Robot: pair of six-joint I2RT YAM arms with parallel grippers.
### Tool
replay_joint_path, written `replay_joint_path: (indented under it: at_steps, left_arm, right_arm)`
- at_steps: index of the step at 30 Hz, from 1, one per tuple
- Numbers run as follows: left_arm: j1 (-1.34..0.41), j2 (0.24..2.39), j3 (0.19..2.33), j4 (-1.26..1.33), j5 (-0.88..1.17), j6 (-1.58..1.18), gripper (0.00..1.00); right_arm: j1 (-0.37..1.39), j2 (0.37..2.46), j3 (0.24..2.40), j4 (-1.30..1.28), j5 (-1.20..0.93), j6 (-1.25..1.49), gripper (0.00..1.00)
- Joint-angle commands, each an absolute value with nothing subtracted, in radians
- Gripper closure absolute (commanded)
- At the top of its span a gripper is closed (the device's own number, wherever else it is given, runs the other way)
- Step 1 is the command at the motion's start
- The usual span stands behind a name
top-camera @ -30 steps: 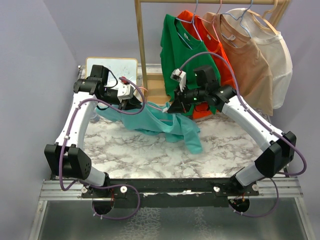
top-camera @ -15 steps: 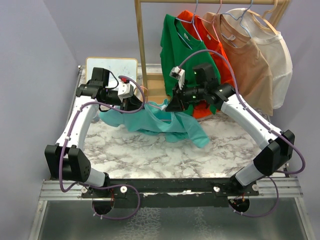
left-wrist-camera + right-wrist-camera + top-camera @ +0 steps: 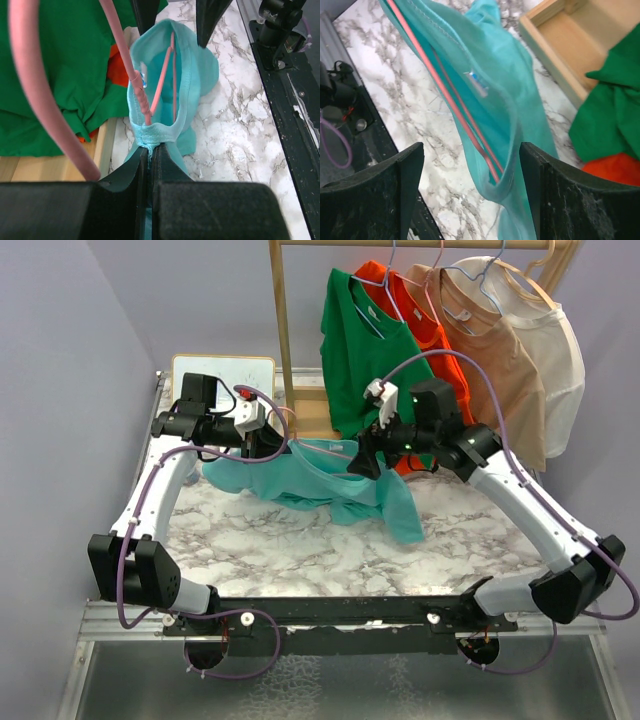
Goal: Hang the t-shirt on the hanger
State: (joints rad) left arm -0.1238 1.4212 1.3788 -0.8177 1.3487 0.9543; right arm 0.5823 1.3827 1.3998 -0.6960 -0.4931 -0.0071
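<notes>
The teal t-shirt (image 3: 330,485) hangs bunched between the two arms, its lower part draped on the marble table (image 3: 300,550). My left gripper (image 3: 273,444) is shut on the collar hem (image 3: 150,135). The pink hanger (image 3: 160,85) has its wire running down inside the neck opening, and its hook (image 3: 35,100) curves up at the left. My right gripper (image 3: 360,460) stands open at the far side of the collar. In the right wrist view the collar fold (image 3: 507,175) and hanger wire (image 3: 439,85) lie between the spread fingers (image 3: 395,195) without being pinched.
A wooden rack (image 3: 283,330) at the back holds a green shirt (image 3: 360,360), an orange-red shirt (image 3: 432,340), a tan one (image 3: 495,370) and a cream one (image 3: 555,360). Its wooden base (image 3: 570,45) sits just behind the grippers. A white board (image 3: 222,375) stands back left.
My right gripper has opened, let go of the t-shirt collar and drawn back to the right. The left gripper keeps its hold; the shirt has shifted slightly.
</notes>
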Motion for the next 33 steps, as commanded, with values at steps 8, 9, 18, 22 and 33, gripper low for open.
replay_joint_path:
  at_steps: [8,9,18,22,33]
  left_arm:
    - [-0.121,1.412,1.397,-0.858,1.422,0.994,1.00]
    - [-0.121,1.413,1.399,-0.865,1.423,1.001,1.00]
    - [-0.121,1.418,1.403,-0.897,1.422,1.023,1.00]
    - [-0.121,1.420,1.408,-0.907,1.423,1.032,1.00]
    - [-0.123,1.414,1.408,-0.926,1.430,1.043,1.00]
  right_arm:
    - [0.525,1.290,1.434,-0.869,-0.349,-0.139,0.31]
    - [0.518,1.285,1.431,-0.891,-0.340,-0.152,0.32]
    - [0.443,1.203,1.408,-0.987,-0.357,-0.234,0.34]
    - [0.437,1.182,1.370,-1.001,-0.383,-0.295,0.36]
    - [0.436,1.165,1.224,-0.872,-0.547,-0.372,0.38]
